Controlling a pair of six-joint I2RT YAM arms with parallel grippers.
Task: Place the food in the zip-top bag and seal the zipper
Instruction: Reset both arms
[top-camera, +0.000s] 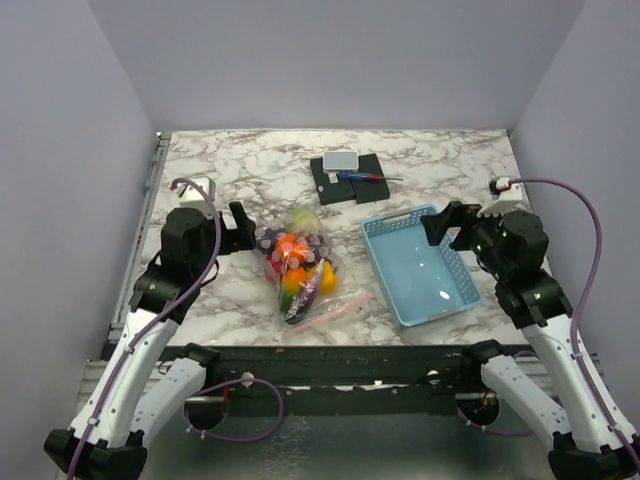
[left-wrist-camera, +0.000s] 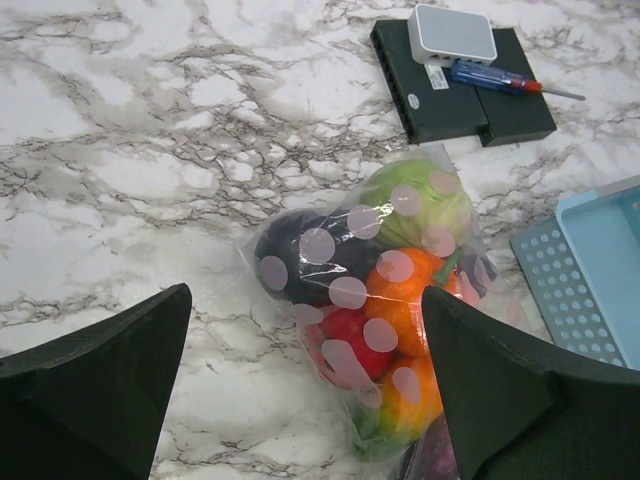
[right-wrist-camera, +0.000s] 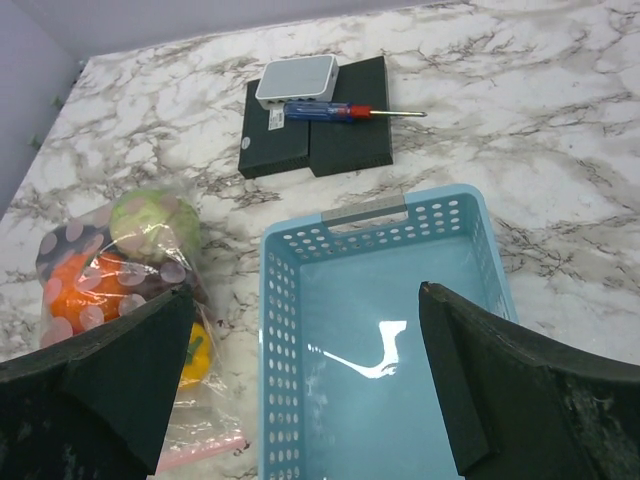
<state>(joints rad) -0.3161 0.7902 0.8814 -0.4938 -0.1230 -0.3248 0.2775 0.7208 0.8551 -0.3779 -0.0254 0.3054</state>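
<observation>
The clear zip-top bag lies on the marble table left of centre, with the food inside: a green cabbage, a dark grape bunch, red, orange and yellow pieces. Its pink zipper points toward the near edge. It also shows in the right wrist view. My left gripper is open and empty, just left of the bag. My right gripper is open and empty above the far end of the light-blue basket.
The light-blue basket holds nothing and sits right of the bag. A black box with a white device and a blue-and-red screwdriver lies at the back centre. Purple walls enclose the table.
</observation>
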